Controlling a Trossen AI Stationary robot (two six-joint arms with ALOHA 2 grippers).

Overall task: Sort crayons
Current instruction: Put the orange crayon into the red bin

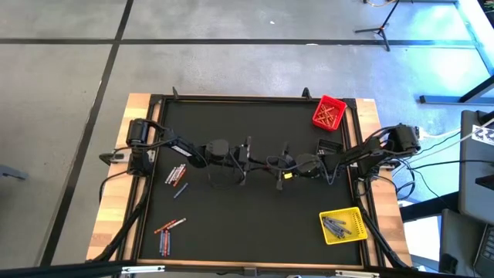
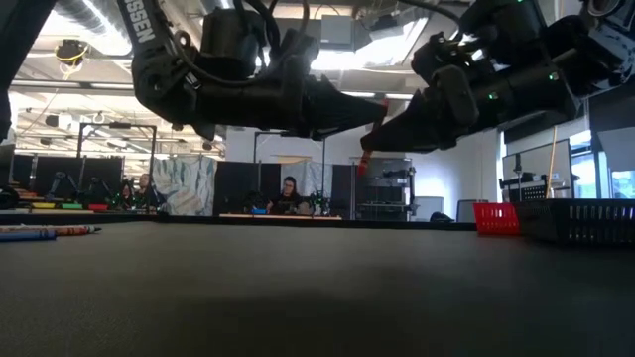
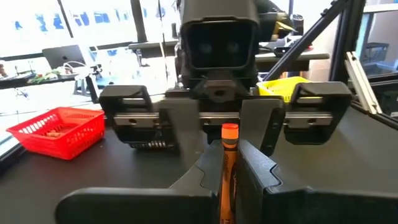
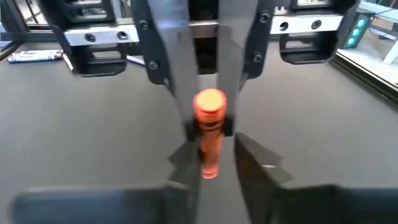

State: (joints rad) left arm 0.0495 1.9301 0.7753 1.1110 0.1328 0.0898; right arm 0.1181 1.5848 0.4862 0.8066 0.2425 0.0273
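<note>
My left gripper (image 3: 227,177) is clamped on an orange crayon (image 3: 229,163), held above the middle of the black table (image 1: 255,224) and pointing at my right gripper (image 4: 211,158), which faces it nose to nose. The right fingers (image 4: 261,165) flank the crayon's far end (whether they actually press it, I cannot tell). More crayons lie loose on the left side of the table (image 1: 177,174), another cluster nearer the front edge (image 1: 167,229). Grey ones fill the yellow bin (image 1: 343,225); orange ones sit in the red bin (image 1: 328,113).
</note>
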